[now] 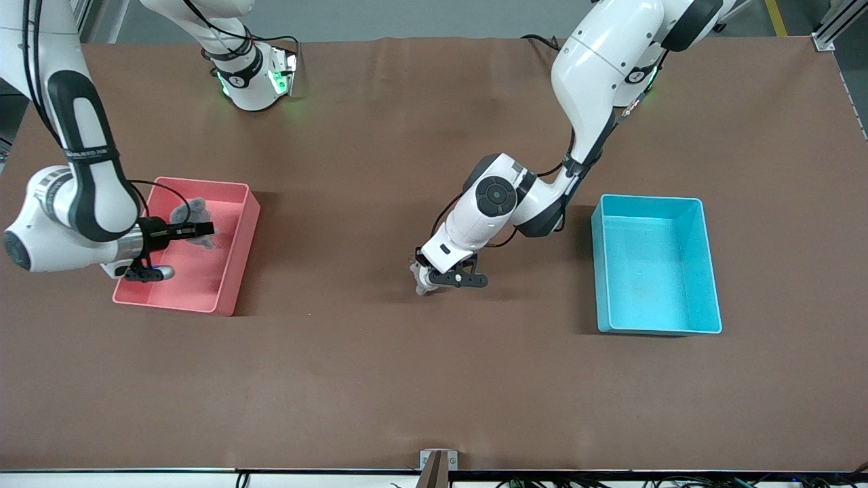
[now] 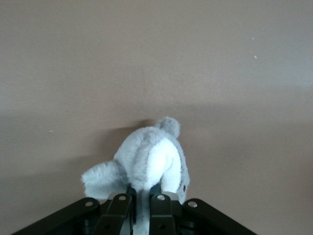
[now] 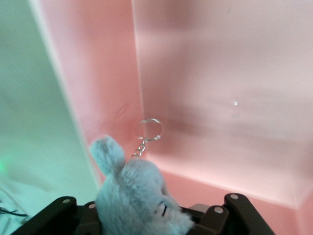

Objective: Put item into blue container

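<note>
Over the pink bin (image 1: 234,252) the right pincer (image 1: 203,230) grips a plush (image 3: 139,196); the left pincer (image 1: 434,279) grips another plush (image 2: 146,161).

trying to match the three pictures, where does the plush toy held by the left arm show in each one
Front view: the plush toy sits low at mid-table, pinched in the left pincer, between the two bins.
Left wrist view: it fills the bottom middle, above the black fingers.
Right wrist view: not in it; that is another toy.
Shared landmark: the brown table.
</note>
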Motion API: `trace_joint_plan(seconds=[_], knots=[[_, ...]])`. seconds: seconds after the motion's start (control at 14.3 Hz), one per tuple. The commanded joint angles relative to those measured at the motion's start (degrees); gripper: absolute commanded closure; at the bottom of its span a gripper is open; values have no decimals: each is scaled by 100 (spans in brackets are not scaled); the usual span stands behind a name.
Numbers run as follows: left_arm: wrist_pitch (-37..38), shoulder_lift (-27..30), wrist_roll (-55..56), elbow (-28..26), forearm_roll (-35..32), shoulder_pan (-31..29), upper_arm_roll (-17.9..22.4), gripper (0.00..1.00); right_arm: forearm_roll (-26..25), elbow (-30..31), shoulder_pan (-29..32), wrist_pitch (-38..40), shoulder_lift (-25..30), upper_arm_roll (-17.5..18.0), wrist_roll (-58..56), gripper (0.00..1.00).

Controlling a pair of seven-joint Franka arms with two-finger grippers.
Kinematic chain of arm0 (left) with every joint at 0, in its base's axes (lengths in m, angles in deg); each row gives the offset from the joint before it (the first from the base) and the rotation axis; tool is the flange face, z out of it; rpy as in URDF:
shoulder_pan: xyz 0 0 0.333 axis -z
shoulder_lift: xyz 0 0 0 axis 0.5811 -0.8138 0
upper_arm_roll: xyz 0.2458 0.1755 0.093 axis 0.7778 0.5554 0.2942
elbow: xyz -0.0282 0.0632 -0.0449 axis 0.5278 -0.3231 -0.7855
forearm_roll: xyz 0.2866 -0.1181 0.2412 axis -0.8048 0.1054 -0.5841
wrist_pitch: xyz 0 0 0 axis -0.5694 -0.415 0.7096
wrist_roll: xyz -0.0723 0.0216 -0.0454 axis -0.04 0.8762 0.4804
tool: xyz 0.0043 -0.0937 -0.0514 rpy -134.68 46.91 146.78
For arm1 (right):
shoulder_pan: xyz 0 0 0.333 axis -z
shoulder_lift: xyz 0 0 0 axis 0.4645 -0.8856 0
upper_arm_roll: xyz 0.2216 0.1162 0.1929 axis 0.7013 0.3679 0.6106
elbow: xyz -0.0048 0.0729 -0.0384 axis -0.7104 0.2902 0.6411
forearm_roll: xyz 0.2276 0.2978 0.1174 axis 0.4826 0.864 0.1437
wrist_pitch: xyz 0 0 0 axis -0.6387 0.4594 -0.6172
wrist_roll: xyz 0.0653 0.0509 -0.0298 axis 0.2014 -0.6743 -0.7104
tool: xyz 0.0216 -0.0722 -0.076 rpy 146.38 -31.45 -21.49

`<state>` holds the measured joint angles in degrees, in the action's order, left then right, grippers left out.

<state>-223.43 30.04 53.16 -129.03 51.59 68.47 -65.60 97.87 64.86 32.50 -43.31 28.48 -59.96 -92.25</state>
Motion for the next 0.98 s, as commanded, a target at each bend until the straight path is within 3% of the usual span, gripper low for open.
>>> trace_joint_plan(seconds=[0.0,0.21,0.42,0.56,0.91], knots=[[1290,890,-122,-23,-442,-138,101,100,-159,-937,-314,941,-2,55,1169,99],[2863,1663,-1165,-58,-717,-595,75,99,-1,-1309,-990,1191,-2,72,2575,99],[4122,2305,-1661,-241,-787,-1095,75,98,700,-1309,-1693,692,-20,63,3727,99],[4177,2911,-2221,-837,-1295,-1272,66,98,861,-1326,-2377,7,-186,63,4737,99],[3977,3792,-3355,-1963,-1368,-2404,49,97,1045,-1564,-3925,-1820,-967,63,6882,99]])
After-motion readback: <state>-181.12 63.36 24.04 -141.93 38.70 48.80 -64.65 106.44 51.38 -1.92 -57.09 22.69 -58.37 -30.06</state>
